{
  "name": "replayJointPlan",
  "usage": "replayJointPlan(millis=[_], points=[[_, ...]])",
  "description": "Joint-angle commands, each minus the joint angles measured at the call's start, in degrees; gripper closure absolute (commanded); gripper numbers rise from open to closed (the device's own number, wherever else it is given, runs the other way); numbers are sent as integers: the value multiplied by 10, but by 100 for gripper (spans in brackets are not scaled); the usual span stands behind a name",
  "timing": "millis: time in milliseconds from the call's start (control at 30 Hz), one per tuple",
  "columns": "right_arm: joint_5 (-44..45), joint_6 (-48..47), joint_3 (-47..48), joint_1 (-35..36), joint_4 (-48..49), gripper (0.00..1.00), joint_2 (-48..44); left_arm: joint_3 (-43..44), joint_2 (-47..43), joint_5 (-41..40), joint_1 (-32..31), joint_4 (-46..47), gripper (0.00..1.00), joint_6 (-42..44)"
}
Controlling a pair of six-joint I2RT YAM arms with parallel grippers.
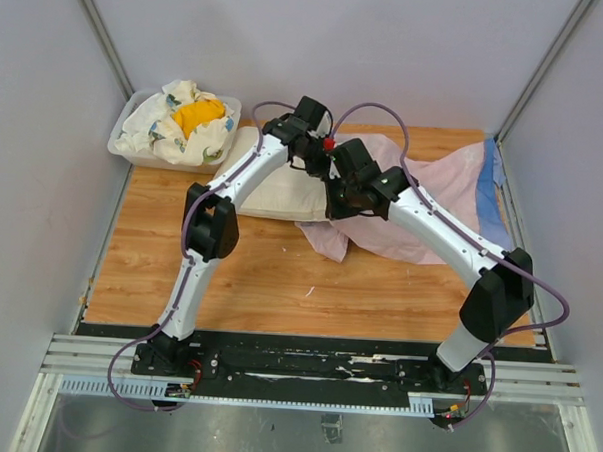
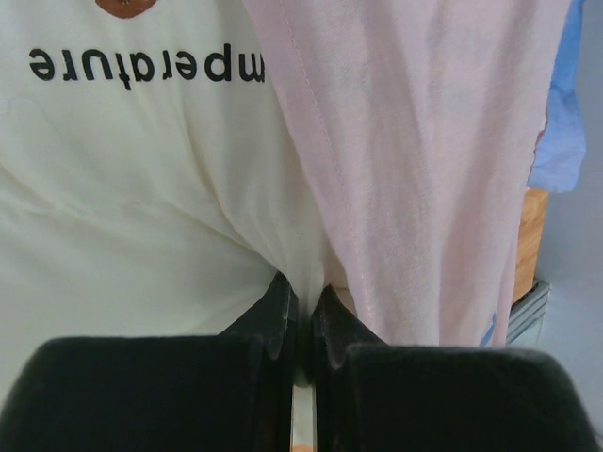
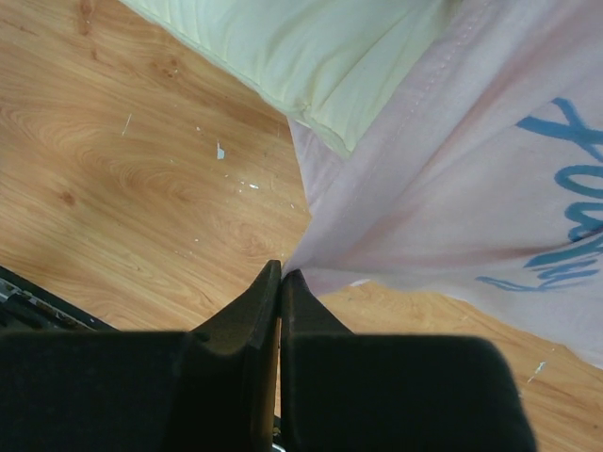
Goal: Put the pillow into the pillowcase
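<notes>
"Progress so far?"

"Early, it seems. The cream-white rectangular soft pillow [image 1: 268, 190] lies along the far edge of the wooden tabletop [image 1: 279, 275], mostly outside the light-blue, pink-backed fabric pillowcase [image 1: 433, 187] beside it. The left gripper [image 2: 301, 297] is clamped tight on pillow cloth, the right gripper [image 3: 281, 273] on the pink hem."

"Surroundings?"

"Grey walls [image 1: 339, 48], and a white bin [image 1: 118, 141] of white-and-yellow cloth at the far left corner."

Top cam high over near edge, angled down on table [image 1: 179, 271]; both wrist cams tight on shared pillow [image 2: 141, 188]/pillowcase [image 2: 424, 141] overlap.
</notes>
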Motion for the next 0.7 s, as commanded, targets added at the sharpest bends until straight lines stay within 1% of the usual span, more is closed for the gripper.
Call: replayJointPlan(millis=[0, 133, 267, 400, 533, 667], points=[[-5, -7, -4, 14, 12, 99, 10, 4, -33, 25, 16, 36, 100, 1], [-6, -8, -2, 15, 17, 99, 15, -18, -50, 35, 19, 48, 100, 0], [-3, -23, 43, 28, -1, 99, 25, -50, -43, 41, 19, 69, 100, -8], [-1, -38, 85, 39, -22, 99, 30, -49, -25, 48, 19, 78, 100, -12], [0, -45, 92, 43, -24, 99, 30, -41, -9, 54, 19, 80, 100, -12], [0, -47, 84, 44, -19, 99, 37, -51, -3, 58, 19, 82, 100, -12]])
